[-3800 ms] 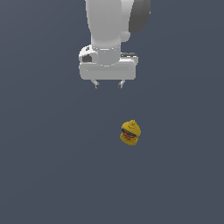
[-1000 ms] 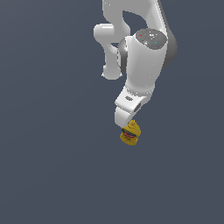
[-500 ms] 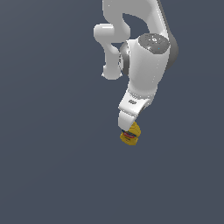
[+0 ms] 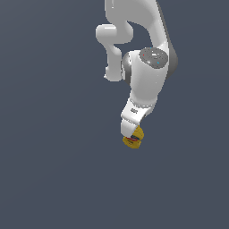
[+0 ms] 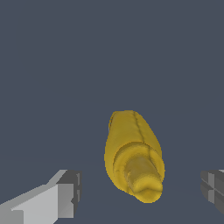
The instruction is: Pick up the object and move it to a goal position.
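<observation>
The yellow mustard-style squeeze bottle (image 4: 135, 140) stands on the dark grey floor; a bit of its red-and-blue label shows in the exterior view. In the wrist view the bottle (image 5: 131, 151) is seen from the nozzle end, its tapered cap pointing at the camera. My gripper (image 4: 130, 133) is right over the bottle and hides its upper part in the exterior view. In the wrist view the gripper (image 5: 140, 190) is open. One finger (image 5: 65, 192) and the other finger (image 5: 212, 186) stand on either side of the bottle with gaps, not touching it.
The white arm (image 4: 147, 76) reaches down from the top of the exterior view. A plain dark grey floor (image 4: 53, 170) lies all around the bottle.
The hand has come down onto the bottle over the last second and now covers its top. The bottle has not moved.
</observation>
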